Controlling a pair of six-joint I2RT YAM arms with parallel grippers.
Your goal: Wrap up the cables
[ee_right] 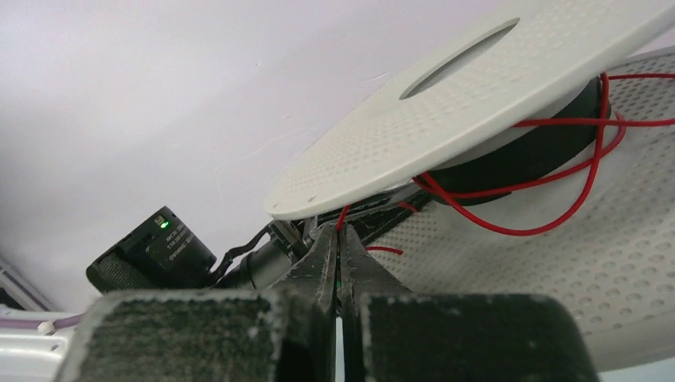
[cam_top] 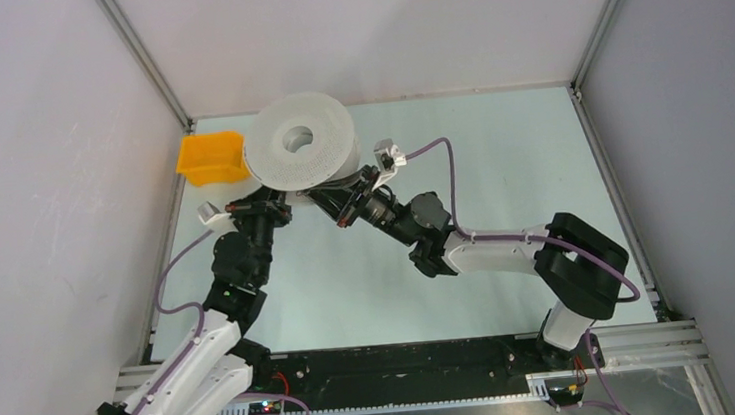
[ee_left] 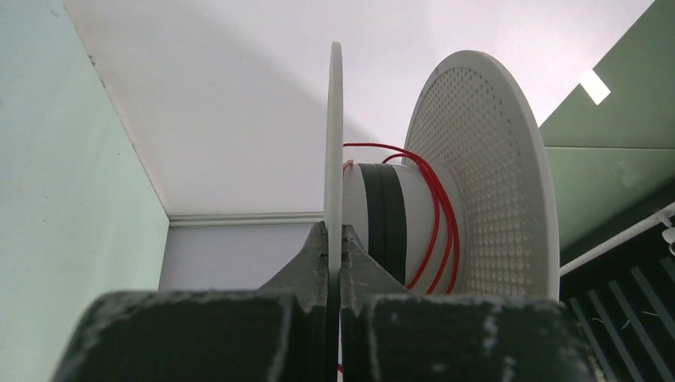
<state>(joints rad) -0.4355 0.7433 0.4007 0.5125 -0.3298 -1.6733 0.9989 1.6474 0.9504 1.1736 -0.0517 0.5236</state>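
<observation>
- Left wrist view: left gripper [ee_left: 334, 239] clamps the rim of the white perforated plastic spool [ee_left: 477, 159].
- Right gripper [ee_right: 338, 237] pinches the thin red wire cable [ee_right: 513, 233], looped loosely on the hub.
- Likely light, springy — hold near its end.

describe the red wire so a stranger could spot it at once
Near the far left corner of the pale green table, find the big white perforated plastic spool. The thin bright red wire loops loosely round its hub, between the two discs. Unlike the thick mauve hoses on the arms, it is thread-thin.
</observation>
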